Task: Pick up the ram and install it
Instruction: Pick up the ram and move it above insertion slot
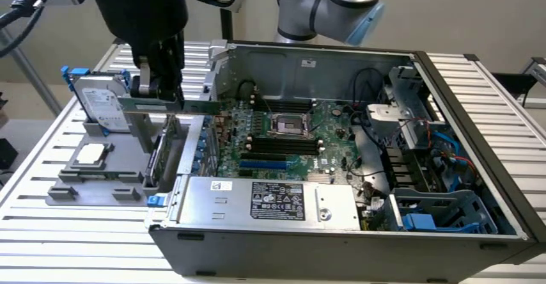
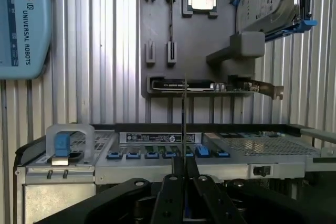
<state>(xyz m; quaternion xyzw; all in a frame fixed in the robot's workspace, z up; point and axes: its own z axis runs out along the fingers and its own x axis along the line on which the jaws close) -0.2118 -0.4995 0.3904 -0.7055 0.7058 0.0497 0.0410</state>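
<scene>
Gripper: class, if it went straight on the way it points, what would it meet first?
Its held ram would probably strike the expansion card standing in the grey fixture; depth is unclear.

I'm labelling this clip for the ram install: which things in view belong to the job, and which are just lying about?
Job in hand:
ram, held in the gripper
black memory slots

Lying about:
hard drive
processor chip
expansion card
power supply

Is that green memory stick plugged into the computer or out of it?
Out. The pincer holds the ram aloft by the edge of the case, away from the black slots.
</scene>
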